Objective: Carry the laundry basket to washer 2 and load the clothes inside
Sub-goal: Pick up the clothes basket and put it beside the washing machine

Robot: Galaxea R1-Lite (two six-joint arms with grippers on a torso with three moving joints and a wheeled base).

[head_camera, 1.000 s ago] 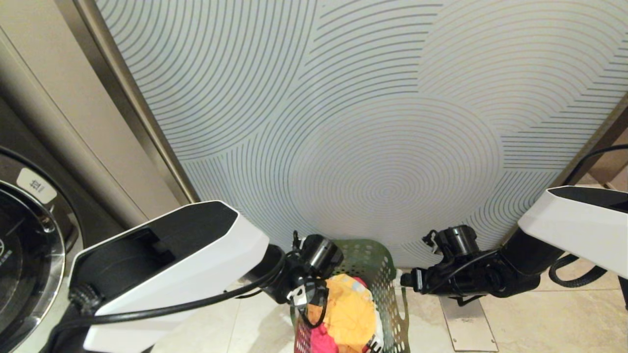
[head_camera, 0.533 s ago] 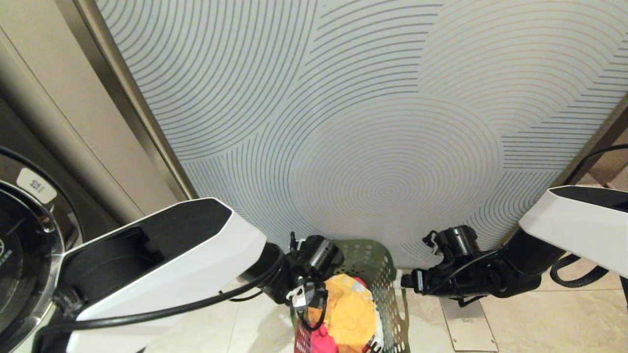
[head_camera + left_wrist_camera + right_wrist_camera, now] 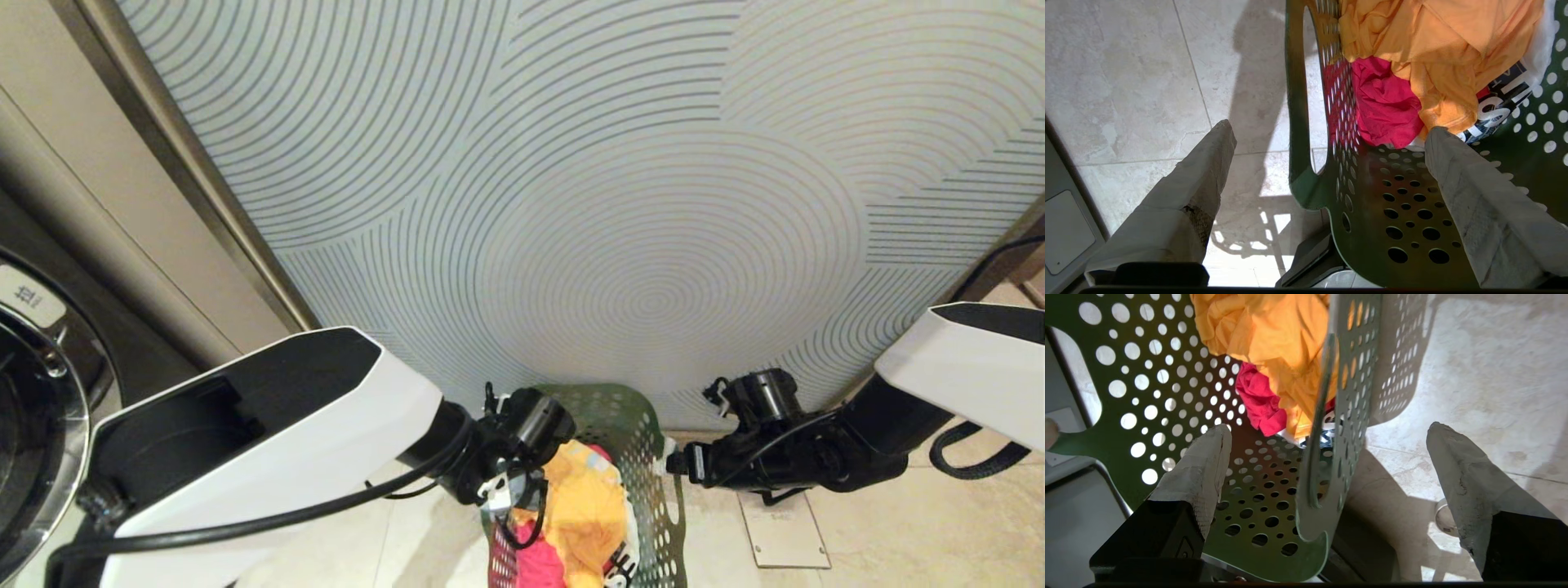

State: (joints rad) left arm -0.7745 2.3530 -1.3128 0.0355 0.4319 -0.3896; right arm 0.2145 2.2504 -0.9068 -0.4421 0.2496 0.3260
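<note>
The dark green plastic laundry basket [image 3: 645, 457] with round holes all over is standing on the pale stone-tile floor [image 3: 914, 531], close to the grey wall panel with curved line pattern [image 3: 620, 204]. Inside it, the clothes are lying in a heap: a big yellow-orange garment [image 3: 584, 510] on top, a red-pink one [image 3: 531, 563] under it toward the left side, and some white fabric with dark print [image 3: 1502, 98] at the right side.

Both white and black arms are reaching forward and down, one to each side of the basket. The left gripper [image 3: 1327, 130] is hanging over the left rim with its jaws spread wide. One taped finger [image 3: 1196, 183] is standing outside the wall, above the floor, and the other one [image 3: 1470, 183] is inside the basket, near the clothes. The cut-out handle [image 3: 1310, 94] is lying between them, and the fingers are not touching it.

The right gripper [image 3: 1327, 433] is posed in the same way over the right rim, also fully spread and holding nothing. One finger [image 3: 1204, 465] is inside the basket, the other [image 3: 1457, 465] outside over the floor, with the perforated wall [image 3: 1355, 396] between them.

At the far left edge of the head view, a dark grey washer with chrome-rimmed door [image 3: 45, 425] is partly showing; its number I cannot tell.
</note>
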